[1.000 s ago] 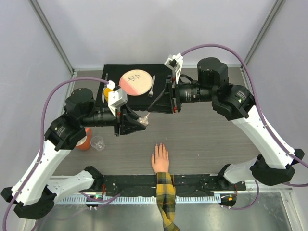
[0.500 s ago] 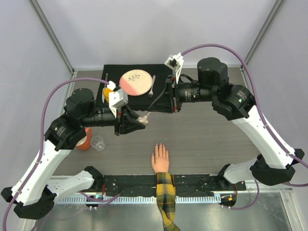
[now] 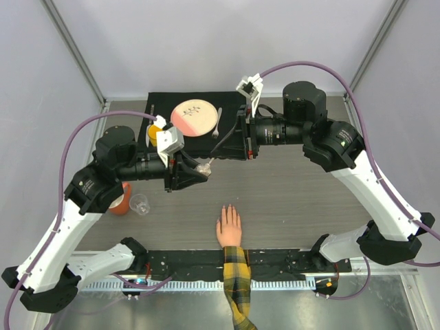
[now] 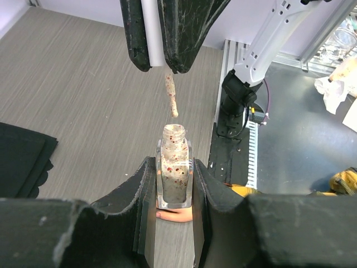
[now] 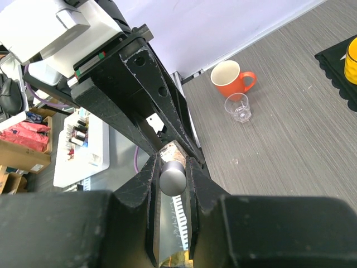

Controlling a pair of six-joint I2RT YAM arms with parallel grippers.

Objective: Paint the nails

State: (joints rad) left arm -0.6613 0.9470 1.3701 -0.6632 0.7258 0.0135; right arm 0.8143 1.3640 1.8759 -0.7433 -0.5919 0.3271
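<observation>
At your far left stand one orange mug (image 3: 120, 199) and one small clear glass (image 3: 139, 203), side by side on the table (image 3: 295, 199). Next comes your left end effector (image 3: 201, 170), clamped tight on the flat sides of the one open bottle (image 4: 174, 173). It is clear glass with speckled polish inside, probably light and slick, so those flat faces look like the right place to grip it.

Just above its neck hangs the one brush (image 4: 172, 95), pale and coated with polish. Its white cap (image 4: 150, 22) is pinched in your right end effector (image 3: 218, 152), the jaws nearly closed on it. Expect soft, wet bristles — they will bend, and they may drip.

A little further right and nearer the bases, one hand (image 3: 229, 230) lies flat by the table's near edge, well apart from both tools, with a plaid sleeve (image 3: 236, 275) behind it. The nails (image 3: 229, 208) tip its fingers, pointing away from you; they are too small here to count. You don't take hold of them — they are likely hard but tiny, set on yielding fingers, so only the brush tip should touch them, and lightly.
</observation>
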